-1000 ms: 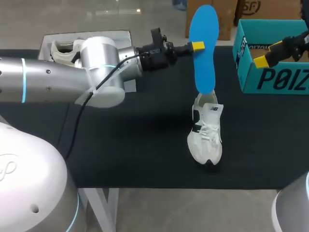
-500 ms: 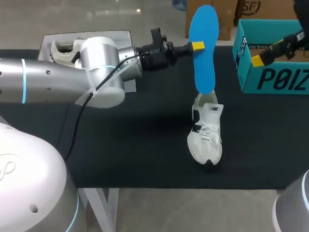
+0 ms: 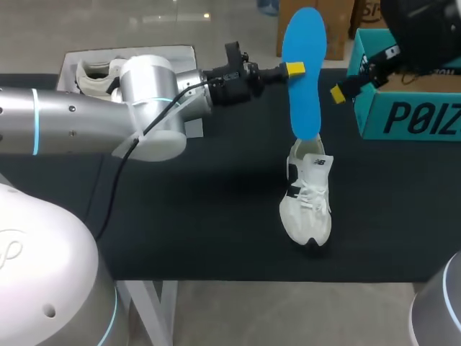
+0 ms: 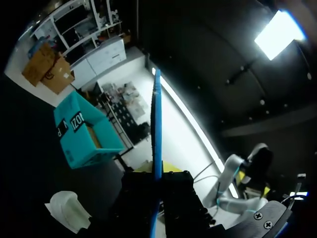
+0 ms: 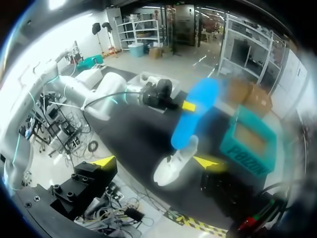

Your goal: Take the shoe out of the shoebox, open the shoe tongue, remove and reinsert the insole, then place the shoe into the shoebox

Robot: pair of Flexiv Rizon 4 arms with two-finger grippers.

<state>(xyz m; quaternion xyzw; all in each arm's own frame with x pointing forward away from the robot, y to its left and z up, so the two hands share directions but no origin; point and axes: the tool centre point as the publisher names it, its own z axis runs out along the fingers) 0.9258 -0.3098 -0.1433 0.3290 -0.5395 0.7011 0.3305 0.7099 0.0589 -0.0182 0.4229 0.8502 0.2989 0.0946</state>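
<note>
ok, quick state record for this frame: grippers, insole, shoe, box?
left gripper: shut on insole, held about flat
insole: near end above shoe heel, not touching
shoe: upright on table, outside box
box: open, right of shoe
right gripper: open, empty, in air beside box

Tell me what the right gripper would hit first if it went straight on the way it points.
Probably the blue insole held about flat by the left gripper, or the white shoe below it: both lie ahead of the open right gripper, and depth is unclear.
</note>
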